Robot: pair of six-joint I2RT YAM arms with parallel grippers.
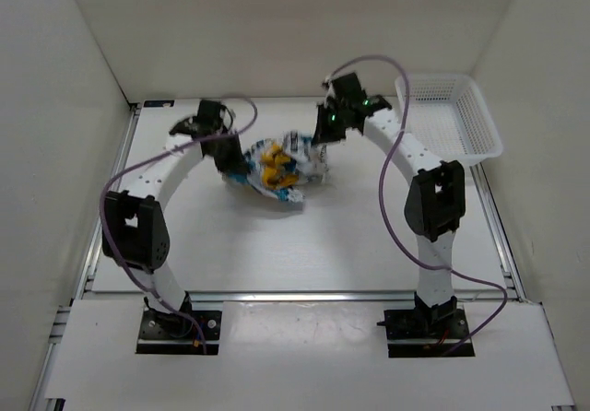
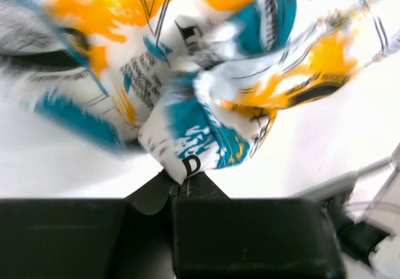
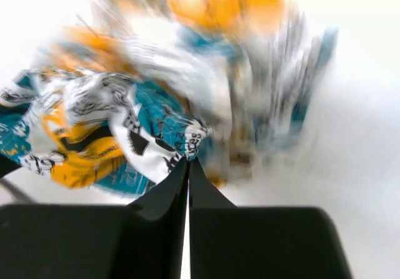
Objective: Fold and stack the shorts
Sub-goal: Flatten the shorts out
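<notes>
The shorts (image 1: 275, 167) lie crumpled in a bunch at the middle back of the table, white with teal, orange and black print. My left gripper (image 1: 230, 166) is at their left edge. In the left wrist view it (image 2: 180, 177) is shut, with a fold of the shorts (image 2: 206, 72) pinched at its tips. My right gripper (image 1: 324, 146) is at their right edge. In the right wrist view it (image 3: 188, 161) is shut, a point of the shorts (image 3: 125, 129) drawn in between its tips. The cloth looks blurred in both wrist views.
A white plastic mesh basket (image 1: 449, 116) stands at the back right corner of the table. White walls close in the table on the left, back and right. Purple cables loop off both arms.
</notes>
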